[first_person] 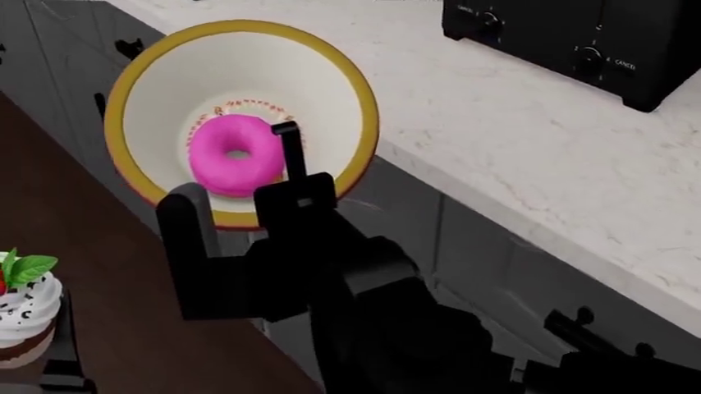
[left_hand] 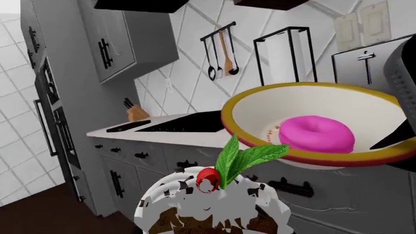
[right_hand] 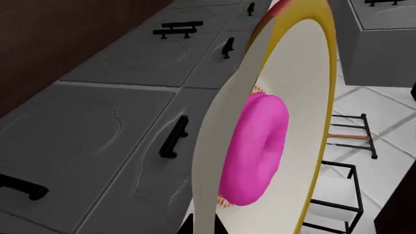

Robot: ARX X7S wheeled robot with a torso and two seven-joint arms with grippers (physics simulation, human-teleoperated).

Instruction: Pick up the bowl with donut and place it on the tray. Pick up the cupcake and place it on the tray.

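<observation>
Nearest in the head view, the right arm rises from the bottom of the picture and its right gripper (first_person: 243, 190) grasps the near rim of the bowl (first_person: 153, 90), one finger inside the bowl and one outside beneath it. The bowl is held in the air off the front edge of the counter (first_person: 526, 156), over the dark floor and the grey cabinet fronts, and the donut (first_person: 233, 154) lies on its inner base. At the lower left corner the cupcake (first_person: 25, 308) is also up off any surface, at the left gripper, whose fingers are mostly hidden below it, so I cannot tell how they sit. Farther back, the black toaster (first_person: 592, 45) stands on the counter against the far side.
</observation>
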